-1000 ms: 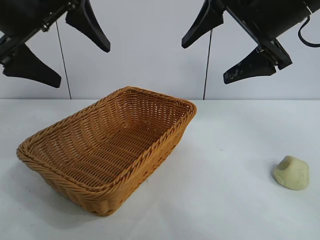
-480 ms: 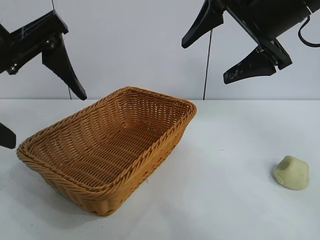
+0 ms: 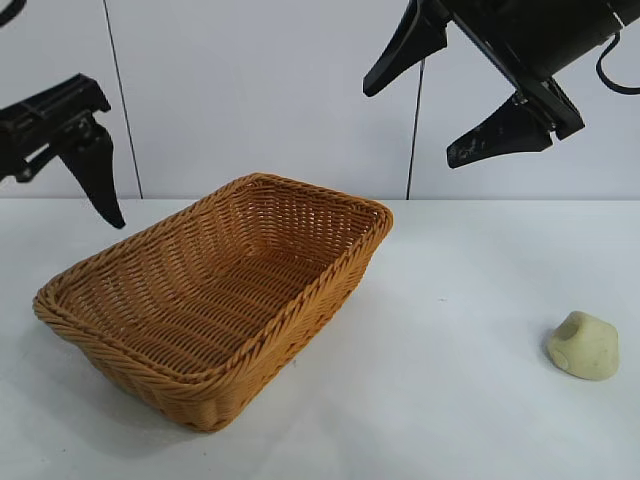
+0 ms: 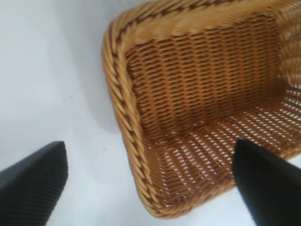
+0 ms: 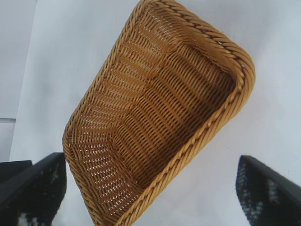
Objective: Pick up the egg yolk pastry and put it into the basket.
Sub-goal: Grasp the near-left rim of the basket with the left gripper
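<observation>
On a white table (image 3: 450,420), seen from the front, the nearest thing is a rectangular woven wicker basket (image 3: 215,300), orange-brown with a braided rim, standing empty at the left and middle, one corner turned toward the viewer. Well apart from it, near the table's right edge, the egg yolk pastry (image 3: 583,346) — a small pale yellow dome — rests flat on the table with nothing touching it. Farther back and higher, against the pale wall, the right hand (image 3: 450,100) hangs above the basket's far right corner, its two black fingers spread wide and holding nothing. The left hand (image 3: 95,185) shows at the far left edge, just beyond the basket's left end; here only one dark finger is plain. Its own wrist view fills that gap: two black fingers (image 4: 30,186) stand wide apart and empty, with the basket's corner and open weave between them. The right wrist view likewise looks down into the whole empty basket between widely parted fingertips (image 5: 33,188). Neither wrist view shows the pastry — only the front view does.
</observation>
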`<state>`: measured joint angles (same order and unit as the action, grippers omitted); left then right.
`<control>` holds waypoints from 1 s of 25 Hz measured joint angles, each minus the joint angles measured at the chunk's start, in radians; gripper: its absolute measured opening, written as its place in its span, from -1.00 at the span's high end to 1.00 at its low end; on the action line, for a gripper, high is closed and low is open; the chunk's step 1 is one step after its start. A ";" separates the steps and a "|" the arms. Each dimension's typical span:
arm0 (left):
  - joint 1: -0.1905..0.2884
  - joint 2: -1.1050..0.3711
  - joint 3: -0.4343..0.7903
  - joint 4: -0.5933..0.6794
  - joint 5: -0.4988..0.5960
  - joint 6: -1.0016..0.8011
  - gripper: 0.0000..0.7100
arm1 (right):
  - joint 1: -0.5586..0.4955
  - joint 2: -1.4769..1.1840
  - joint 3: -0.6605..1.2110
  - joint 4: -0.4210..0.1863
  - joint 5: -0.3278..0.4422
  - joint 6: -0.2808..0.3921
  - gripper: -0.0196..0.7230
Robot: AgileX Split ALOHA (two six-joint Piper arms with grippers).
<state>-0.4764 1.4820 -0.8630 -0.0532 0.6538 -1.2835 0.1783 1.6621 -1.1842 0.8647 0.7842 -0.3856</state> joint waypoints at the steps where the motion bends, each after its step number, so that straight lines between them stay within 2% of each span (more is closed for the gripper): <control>1: 0.000 0.024 0.000 -0.002 -0.004 -0.009 -0.91 | 0.000 0.000 0.000 0.000 0.000 0.000 -0.92; 13: 0.000 0.298 0.000 -0.077 -0.237 -0.018 -0.91 | 0.000 0.000 0.000 -0.001 0.002 0.000 -0.92; 20: 0.000 0.344 0.000 -0.085 -0.279 -0.018 -0.91 | 0.000 0.000 0.000 -0.001 0.006 0.000 -0.92; 22: 0.001 0.344 0.000 -0.085 -0.283 -0.018 -0.84 | 0.000 0.000 0.000 -0.001 0.006 0.000 -0.92; 25: 0.003 0.344 0.000 -0.085 -0.276 -0.018 -0.50 | 0.000 0.000 0.000 -0.001 0.011 0.000 -0.92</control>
<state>-0.4730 1.8256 -0.8630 -0.1381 0.3778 -1.3015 0.1783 1.6621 -1.1842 0.8636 0.7950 -0.3856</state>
